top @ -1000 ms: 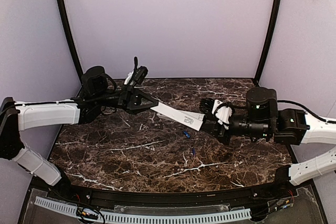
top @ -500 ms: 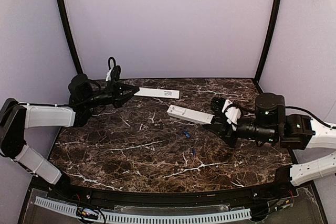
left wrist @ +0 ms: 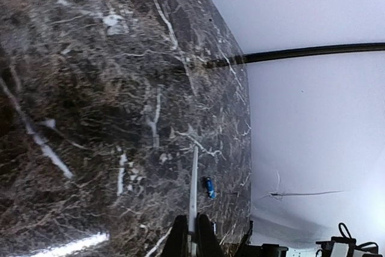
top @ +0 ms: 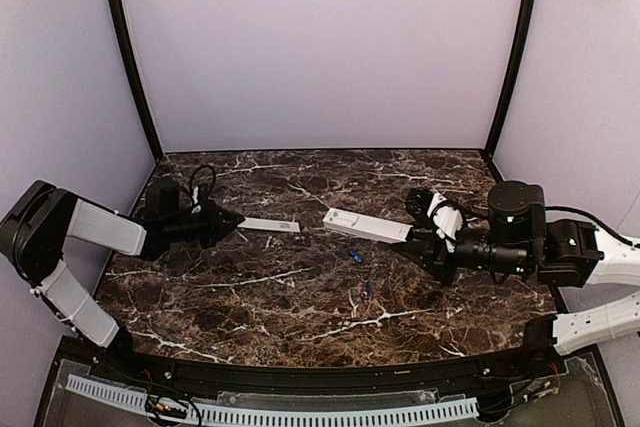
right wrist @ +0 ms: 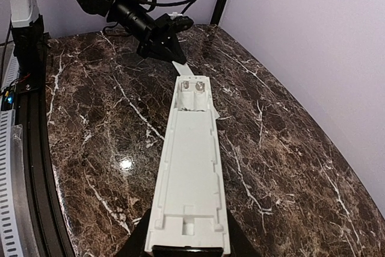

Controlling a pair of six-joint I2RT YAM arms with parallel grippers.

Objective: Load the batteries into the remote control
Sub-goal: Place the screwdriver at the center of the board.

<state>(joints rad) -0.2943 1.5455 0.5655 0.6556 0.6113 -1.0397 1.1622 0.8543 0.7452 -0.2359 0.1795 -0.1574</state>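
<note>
My right gripper (top: pixel 415 238) is shut on the remote control (top: pixel 365 226), a long white stick held level above the table with its back open. The right wrist view shows the remote (right wrist: pixel 191 167) from my gripper (right wrist: pixel 187 251) outward, with an empty battery bay (right wrist: pixel 192 93) at its far end. My left gripper (top: pixel 235 219) is shut on a thin white back cover (top: pixel 270 224), held low over the table at the left. The left wrist view shows the cover (left wrist: pixel 194 185) edge-on between my fingers (left wrist: pixel 178 236). Two blue batteries (top: pixel 354 256) (top: pixel 368 290) lie on the table; one battery (left wrist: pixel 209 186) shows beside the cover.
The dark marble table (top: pixel 250 297) is ringed by lilac walls with black posts at the back corners (top: pixel 135 67). A black rail runs along the near edge (top: pixel 320 372). The left arm (right wrist: pixel 141 10) shows beyond the remote's tip.
The cover has come off the remote. My left gripper has carried it left and down to just above the table. My right gripper has drawn the remote slightly right and lower.
</note>
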